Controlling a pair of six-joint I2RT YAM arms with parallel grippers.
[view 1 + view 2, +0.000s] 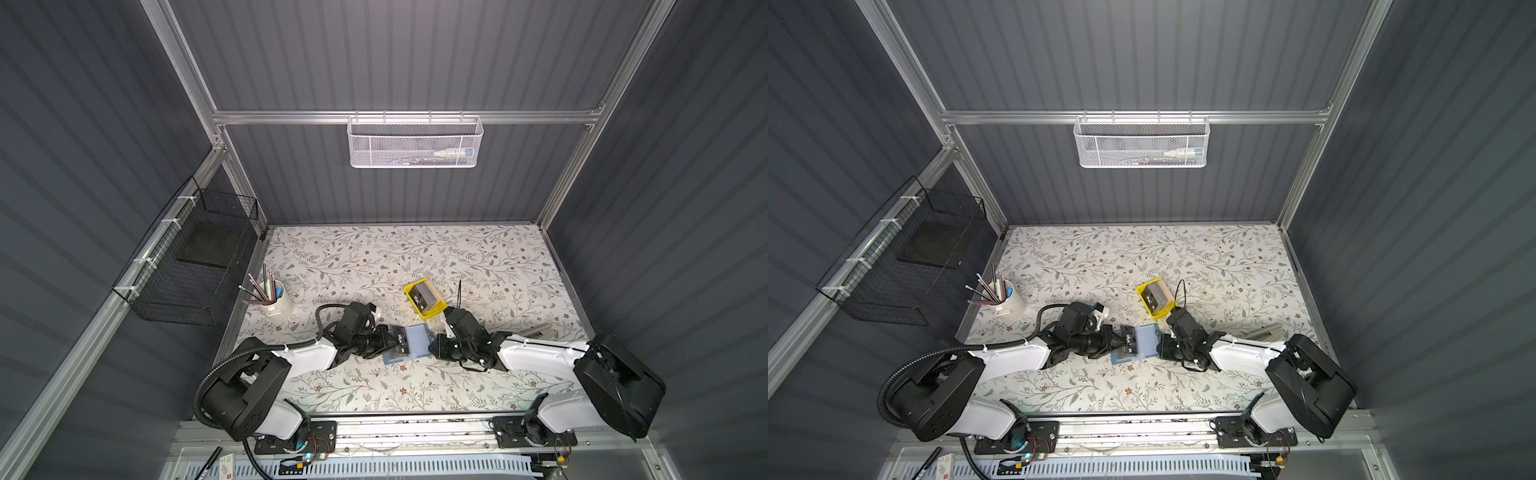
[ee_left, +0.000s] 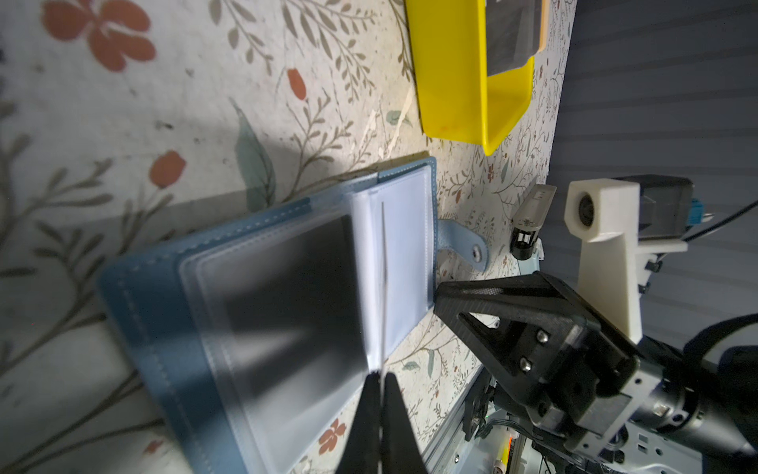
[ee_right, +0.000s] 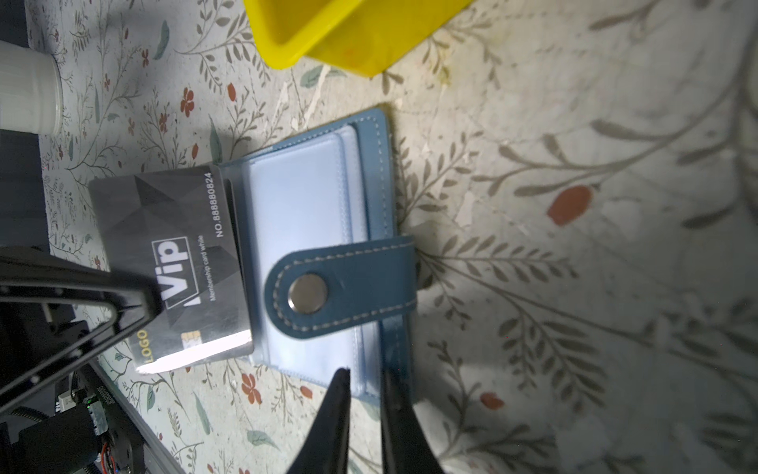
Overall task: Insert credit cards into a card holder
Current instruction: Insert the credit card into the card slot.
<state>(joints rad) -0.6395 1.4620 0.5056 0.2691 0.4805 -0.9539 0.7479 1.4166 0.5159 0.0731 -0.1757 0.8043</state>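
Now the left pincer [image 1: 392, 338] clamps one black credit card [image 3: 176, 246] over the open card holder [image 3: 303, 197].

Beyond both pincers sits the yellow tray [image 2: 451, 82], cut off in both wrist views, with stacked cards [image 1: 424, 296] too small to read. The blue card holder lies flat between the pincers, clear sleeves up. In both top views the held card covers its half nearest the left pincer. A dark blur in one sleeve [image 2: 287, 295] may be card or shadow. The credit card, white "Vip" lettering, is a thin line from the left wrist. The right pincer [image 3: 365, 375] has its tips narrowly parted at the holder's edge; whether they pinch it cannot be told. Just ahead, the strap [image 3: 348, 283] stands up from that edge, with the snap [image 3: 307, 293] near its top.
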